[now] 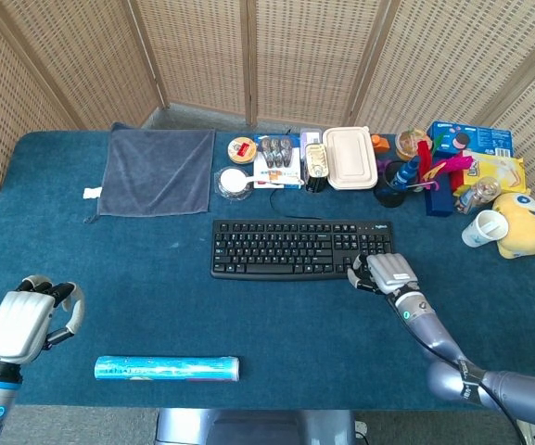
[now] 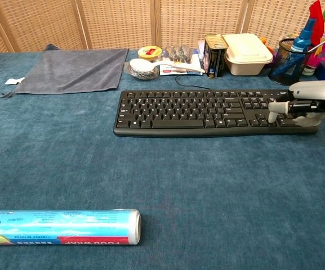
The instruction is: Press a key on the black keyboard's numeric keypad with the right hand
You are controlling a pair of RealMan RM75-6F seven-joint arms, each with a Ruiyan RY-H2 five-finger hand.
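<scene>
Here the right robot hand [image 2: 304, 106], fingers curled and empty, seemingly touches the black keyboard [image 2: 207, 111] keypad; left [image 1: 28, 321] curled.

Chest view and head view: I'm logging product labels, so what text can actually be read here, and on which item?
"FOOD WRAP", upside down, on the blue roll.
Keyboard key legends and its corner logo: too small to read.
Tin can and blue box printing: blurred, unreadable.
</scene>
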